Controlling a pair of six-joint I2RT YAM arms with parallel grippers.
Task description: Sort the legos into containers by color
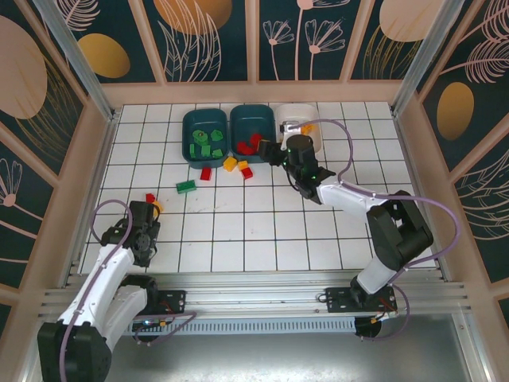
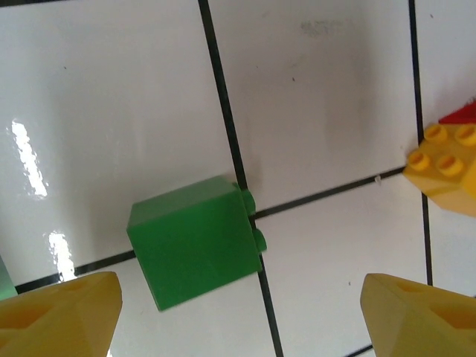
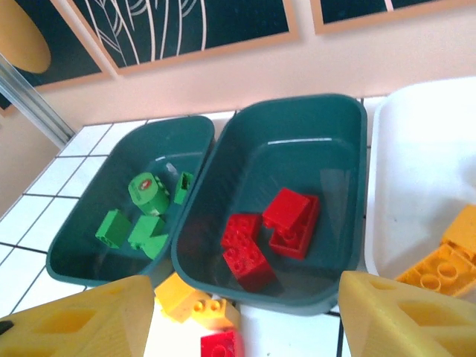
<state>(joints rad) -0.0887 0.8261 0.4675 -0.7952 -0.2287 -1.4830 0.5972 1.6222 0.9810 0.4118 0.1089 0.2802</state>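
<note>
Hovering, jaws spread, the left gripper frames a green brick; the right gripper, likewise spread, faces the red-brick tub.

1. The worktop is white tile, glossy enough to throw bright glare, with thin dark matt grout lines.
2. The green brick is smooth plastic with a soft sheen. The yellow brick looks the same, its studs shiny.
3. The red bricks are smooth, glossy plastic.
4. The left teal tub and the middle teal tub are smooth plastic, and their walls catch pale highlights.
5. The white tub is smooth plastic with a duller sheen.
6. The left end effector has fingers of matt yellow plastic, faintly grainy. The right end effector looks alike.
7. The rail is pale ribbed metal.
8. The wall panels look matt and printed.
</note>
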